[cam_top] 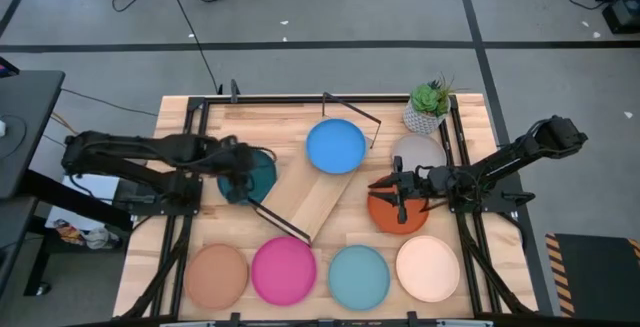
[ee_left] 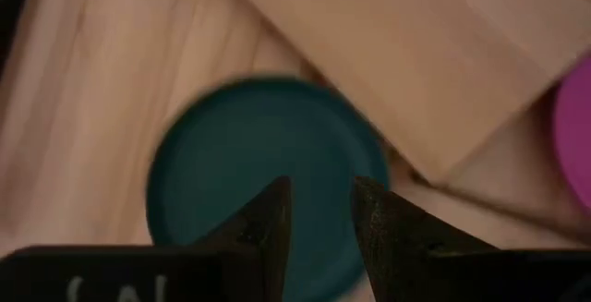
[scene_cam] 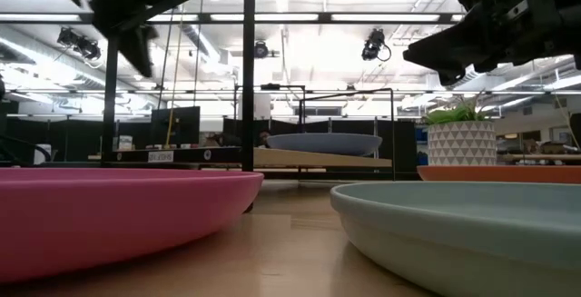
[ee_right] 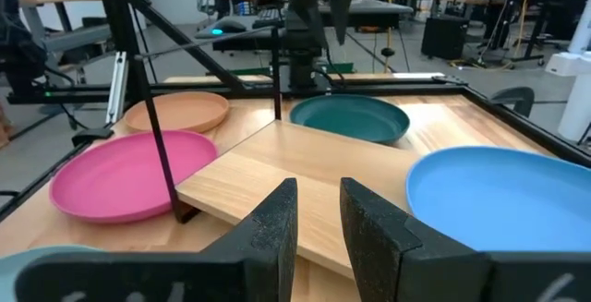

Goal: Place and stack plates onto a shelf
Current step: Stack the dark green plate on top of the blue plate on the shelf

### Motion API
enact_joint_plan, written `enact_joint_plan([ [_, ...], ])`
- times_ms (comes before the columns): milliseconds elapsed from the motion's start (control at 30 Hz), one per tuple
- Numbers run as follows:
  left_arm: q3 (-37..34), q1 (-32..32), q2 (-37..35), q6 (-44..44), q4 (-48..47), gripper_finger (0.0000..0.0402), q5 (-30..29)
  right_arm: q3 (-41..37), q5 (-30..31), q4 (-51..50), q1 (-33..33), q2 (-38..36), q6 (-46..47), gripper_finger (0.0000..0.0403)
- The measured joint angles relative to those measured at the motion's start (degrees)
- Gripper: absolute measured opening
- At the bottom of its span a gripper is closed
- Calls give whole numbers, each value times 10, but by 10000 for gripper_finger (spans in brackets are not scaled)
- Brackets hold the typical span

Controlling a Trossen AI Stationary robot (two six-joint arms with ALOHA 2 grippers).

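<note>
The light-wood shelf (cam_top: 310, 202) lies slantwise mid-table, and the blue plate (cam_top: 335, 147) sits flat on its far end. The dark teal plate (cam_top: 258, 172) rests on the tabletop left of the shelf. My left gripper (cam_top: 238, 175) hovers nearly closed above it, fingers pointing down over the plate (ee_left: 259, 145). My right gripper (cam_top: 385, 192) hangs nearly closed above the orange plate (cam_top: 400, 215), pointing level toward the shelf (ee_right: 277, 173). The grey plate (cam_top: 418, 152) lies just beyond the orange one. Tan (cam_top: 215, 275), pink (cam_top: 284, 270), light teal (cam_top: 358, 275) and cream (cam_top: 428, 267) plates line the near edge.
A potted plant (cam_top: 430, 107) stands at the far right corner, beside the grey plate. Black frame rails (cam_top: 455, 157) run along both table sides. The shelf's thin wire end frames (cam_top: 350, 112) stick up at its far and near ends. Bare wood lies between the shelf and the near row.
</note>
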Motion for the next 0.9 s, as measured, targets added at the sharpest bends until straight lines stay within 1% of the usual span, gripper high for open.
enact_joint_plan([
  [100, 0, -46, -23, -74, -44, 121, 4, 0, -2, 2, 0, 0, 0, 91],
  [233, -10, -117, -25, -157, -92, 121, 18, 0, -2, 6, 0, 0, -2, 91],
  [400, -72, -204, -21, -227, -63, 121, 22, 0, 1, 8, 0, 0, -2, 91],
  [533, -124, -255, -18, -261, -13, 130, 8, 0, 2, 9, 0, 0, -2, 91],
  [633, -150, -283, -18, -272, 25, 151, -11, 0, 3, 9, 0, 0, -2, 91],
  [800, -171, -317, -12, -275, 33, 192, -38, 0, 5, 9, 0, 0, 1, 91],
  [900, -172, -335, 12, -280, 35, 198, -72, 0, 7, 9, 0, 0, 3, 91],
])
